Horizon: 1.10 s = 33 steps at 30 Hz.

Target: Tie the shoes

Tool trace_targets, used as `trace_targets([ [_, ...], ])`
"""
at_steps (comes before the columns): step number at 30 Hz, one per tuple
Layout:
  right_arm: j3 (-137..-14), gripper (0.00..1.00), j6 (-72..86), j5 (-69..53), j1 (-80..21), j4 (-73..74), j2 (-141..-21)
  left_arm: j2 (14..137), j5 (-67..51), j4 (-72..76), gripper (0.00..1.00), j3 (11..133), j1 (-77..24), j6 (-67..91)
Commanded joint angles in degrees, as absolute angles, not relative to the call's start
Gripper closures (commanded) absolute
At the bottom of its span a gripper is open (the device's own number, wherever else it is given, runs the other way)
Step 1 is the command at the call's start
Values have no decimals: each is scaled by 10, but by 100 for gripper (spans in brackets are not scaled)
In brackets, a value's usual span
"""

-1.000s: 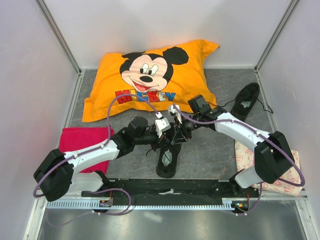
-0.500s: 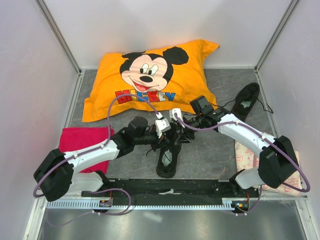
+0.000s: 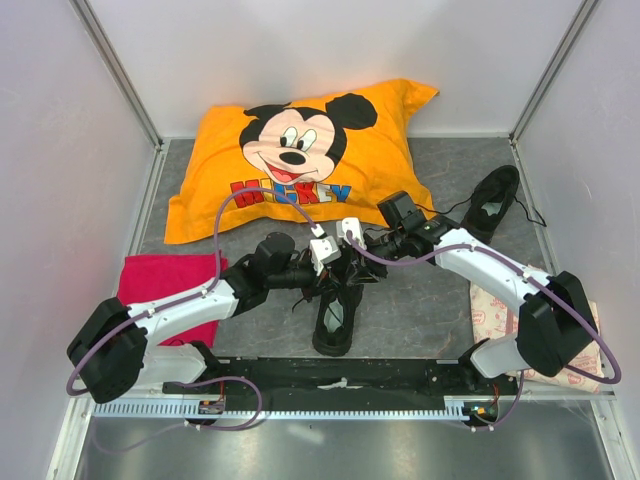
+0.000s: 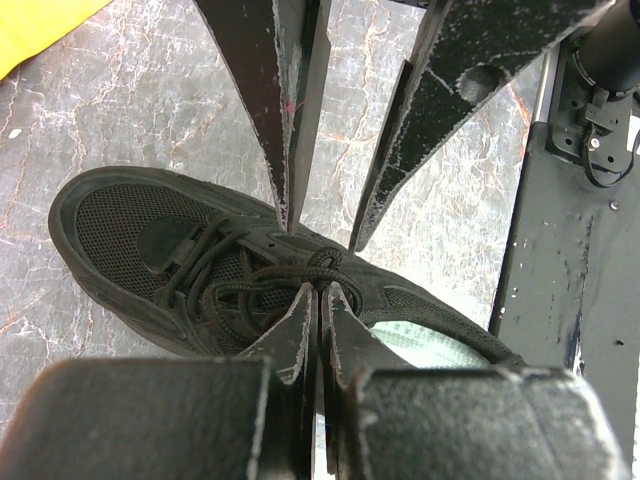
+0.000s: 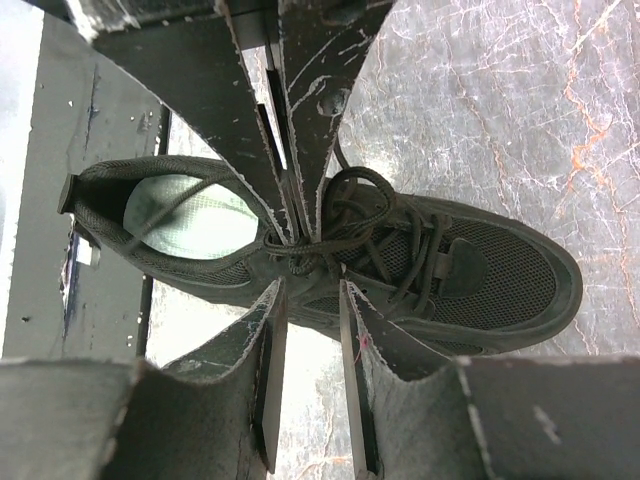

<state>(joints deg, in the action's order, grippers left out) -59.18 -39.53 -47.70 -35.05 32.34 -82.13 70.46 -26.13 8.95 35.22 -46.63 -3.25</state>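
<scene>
From above, the left arm [image 3: 190, 305] and right arm [image 3: 490, 265] come in from either side and meet over the near shoe [image 3: 335, 318]. It lies on the grey table [image 3: 420, 300] just ahead of their bases, toe towards the orange pillow [image 3: 300, 150]. The far shoe [image 3: 493, 203] sits well apart by the right wall, waiting its turn, I'd say.

In the left wrist view, the left gripper [image 4: 320, 290] has its fingers pressed together, tips down in the tangle of laces [image 4: 250, 285] over the tongue. It may be nipping a strand, but I can't be sure.

In the right wrist view, the right gripper [image 5: 310, 290] faces it with a plain gap between its fingers and nothing in them. My guess is that one anchors the lace so the other can reach for a loop
</scene>
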Motion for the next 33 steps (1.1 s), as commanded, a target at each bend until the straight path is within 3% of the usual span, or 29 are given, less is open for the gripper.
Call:
trace_targets([
  [1, -603, 65, -393, -501, -373, 287, -804, 704, -279, 113, 99, 356, -469, -46],
  [12, -573, 71, -364, -503, -373, 243, -788, 699, -294, 129, 99, 340, -459, -41],
  [22, -570, 64, -359, -499, -373, 243, -798, 695, -300, 133, 98, 339, -454, -40],
  [33, -564, 65, -352, -490, -359, 243, -796, 682, -305, 141, 98, 325, -450, -43],
])
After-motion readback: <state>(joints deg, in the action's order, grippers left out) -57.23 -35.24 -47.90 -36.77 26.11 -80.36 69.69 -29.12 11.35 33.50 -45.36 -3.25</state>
